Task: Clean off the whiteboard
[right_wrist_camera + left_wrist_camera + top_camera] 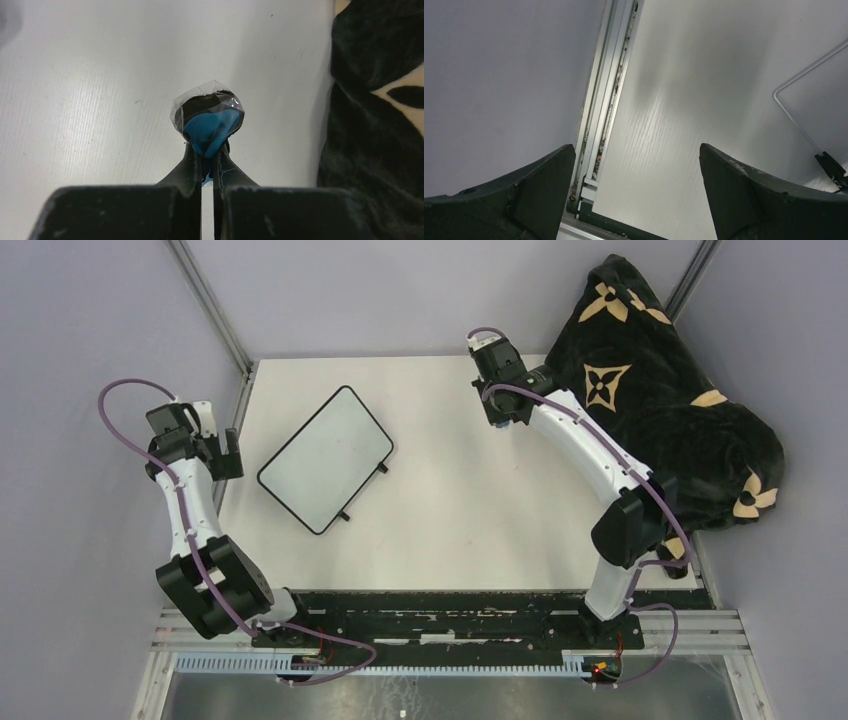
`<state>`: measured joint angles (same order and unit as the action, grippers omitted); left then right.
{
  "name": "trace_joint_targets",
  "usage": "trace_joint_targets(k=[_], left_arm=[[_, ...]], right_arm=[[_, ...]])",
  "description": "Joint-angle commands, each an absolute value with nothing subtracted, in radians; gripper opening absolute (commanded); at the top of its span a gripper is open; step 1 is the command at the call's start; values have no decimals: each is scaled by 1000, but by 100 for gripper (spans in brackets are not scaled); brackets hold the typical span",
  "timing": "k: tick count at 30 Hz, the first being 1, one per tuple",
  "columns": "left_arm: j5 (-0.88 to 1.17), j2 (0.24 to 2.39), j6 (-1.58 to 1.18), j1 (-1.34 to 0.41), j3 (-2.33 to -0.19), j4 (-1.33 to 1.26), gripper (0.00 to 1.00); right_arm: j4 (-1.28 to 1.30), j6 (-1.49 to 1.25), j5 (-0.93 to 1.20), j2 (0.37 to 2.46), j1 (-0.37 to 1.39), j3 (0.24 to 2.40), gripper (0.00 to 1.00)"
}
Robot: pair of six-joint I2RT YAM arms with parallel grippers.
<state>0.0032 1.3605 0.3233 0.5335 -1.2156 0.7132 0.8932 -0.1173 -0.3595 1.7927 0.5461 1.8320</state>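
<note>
A small black-framed whiteboard (326, 458) lies tilted on the white table, left of centre; its surface looks blank. Its corner also shows at the right edge of the left wrist view (819, 100). My left gripper (228, 452) hovers at the table's left edge, just left of the board, open and empty (636, 170). My right gripper (503, 412) is at the far right of the table, well away from the board, shut on a blue and black eraser (209, 120) wrapped in clear film, held above the table.
A black blanket with tan flower marks (660, 400) is heaped at the right side, close to my right arm, and shows in the right wrist view (380, 120). An aluminium rail (604, 100) runs along the table's left edge.
</note>
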Motion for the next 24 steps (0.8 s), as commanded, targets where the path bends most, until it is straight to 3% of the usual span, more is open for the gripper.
trace_joint_targets(k=[1, 24], left_arm=[[0, 1351, 335, 542, -1166, 666, 99], [199, 1534, 212, 631, -1103, 555, 99]], right_arm=[[987, -183, -320, 1822, 515, 1858, 1], [939, -271, -150, 1909, 382, 1487, 1]])
